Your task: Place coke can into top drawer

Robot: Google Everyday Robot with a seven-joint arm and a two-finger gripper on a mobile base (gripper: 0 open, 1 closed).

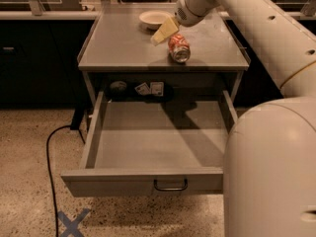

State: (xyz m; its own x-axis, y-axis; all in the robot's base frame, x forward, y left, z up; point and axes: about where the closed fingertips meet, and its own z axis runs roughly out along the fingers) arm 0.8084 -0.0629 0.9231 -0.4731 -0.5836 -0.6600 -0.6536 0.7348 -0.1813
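Coke can [178,47] lies near the countertop [123,48] front edge, claw [159,37] just beside, grip unclear, top drawer [123,181] open below.

Pincer [165,32] beside coke can [179,48] partly hides bowl [152,18]; arm [256,28] cut off right (shelf items [150,88] indistinct).

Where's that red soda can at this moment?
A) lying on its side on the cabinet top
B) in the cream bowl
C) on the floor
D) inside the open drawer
A: the coke can lies on its side on the cabinet top, close beside the gripper, while the open top drawer below has no can in it.
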